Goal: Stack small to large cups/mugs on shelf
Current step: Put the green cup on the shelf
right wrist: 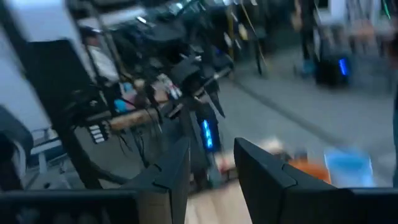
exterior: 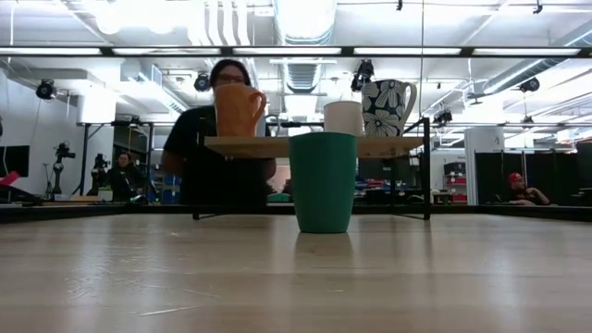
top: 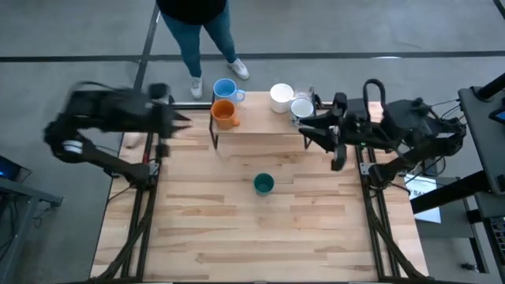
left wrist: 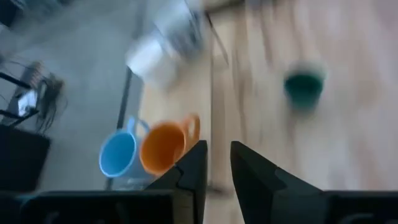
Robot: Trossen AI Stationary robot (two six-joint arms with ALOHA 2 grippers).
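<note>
The shelf [top: 260,128] [exterior: 277,146] stands at the table's far middle. On it stand a light blue mug [top: 225,89], an orange mug [top: 225,115] [exterior: 239,109], a white mug [top: 282,96] [exterior: 344,118] and a grey-white patterned mug [top: 302,108] [exterior: 387,106]. A dark green cup [top: 263,184] [exterior: 322,180] stands upright on the tabletop in front of the shelf. My left gripper [top: 180,122] [left wrist: 217,163] hangs open in the air left of the shelf. My right gripper [top: 309,130] [right wrist: 212,163] is open at the shelf's right end, raised above the table and pointing left. Neither holds anything.
A person [top: 201,31] [exterior: 227,139] stands just behind the table's far edge, beyond the shelf. The wide wooden tabletop [top: 260,237] stretches from the green cup toward the near edge. Black frame rails [top: 142,197] run along both table sides.
</note>
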